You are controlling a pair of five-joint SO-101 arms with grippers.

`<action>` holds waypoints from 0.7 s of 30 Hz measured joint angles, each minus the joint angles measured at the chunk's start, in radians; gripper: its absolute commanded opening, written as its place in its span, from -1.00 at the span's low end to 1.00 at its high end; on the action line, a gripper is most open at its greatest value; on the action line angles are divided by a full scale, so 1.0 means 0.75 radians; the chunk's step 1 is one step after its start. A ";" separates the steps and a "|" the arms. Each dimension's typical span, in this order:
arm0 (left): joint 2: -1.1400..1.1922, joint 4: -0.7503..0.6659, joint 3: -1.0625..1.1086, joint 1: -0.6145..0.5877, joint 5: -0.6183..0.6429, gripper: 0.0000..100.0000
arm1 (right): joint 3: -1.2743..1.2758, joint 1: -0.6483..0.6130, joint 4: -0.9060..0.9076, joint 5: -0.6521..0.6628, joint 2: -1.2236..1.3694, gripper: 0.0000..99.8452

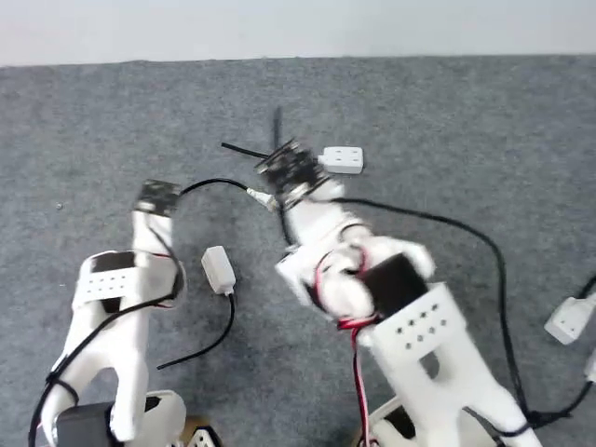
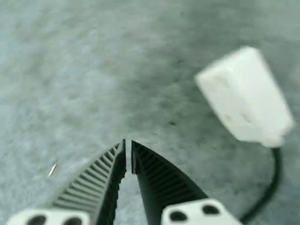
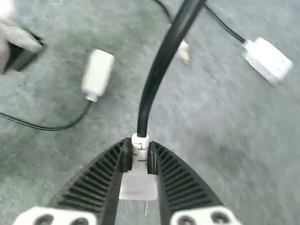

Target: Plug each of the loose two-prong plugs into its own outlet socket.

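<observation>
Right gripper (image 3: 139, 149) clamped on a two-prong plug (image 3: 138, 180); left gripper (image 2: 128, 144) nearly closed on nothing.

The plug lies lengthwise between the right jaws, its long axis along the fingers. Its two prongs point back toward the wrist, and its thick black cable (image 3: 161, 70) runs out past the fingertips. Beyond those tips, on the grey carpet (image 3: 225, 154), an oblong white socket (image 3: 97, 74) lies off to one side and a square white socket (image 3: 268, 58) lies farther off on the other side, both well apart from the plug. The left jaws show only a slim gap and hold nothing. A white socket block (image 2: 246, 96) with a black cord (image 2: 274, 178) lies ahead of them and off to one side, not touching.
</observation>
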 measured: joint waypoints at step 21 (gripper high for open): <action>0.000 0.196 0.006 0.245 -0.595 -0.98 | 0.309 -0.158 -0.405 0.000 0.000 -0.98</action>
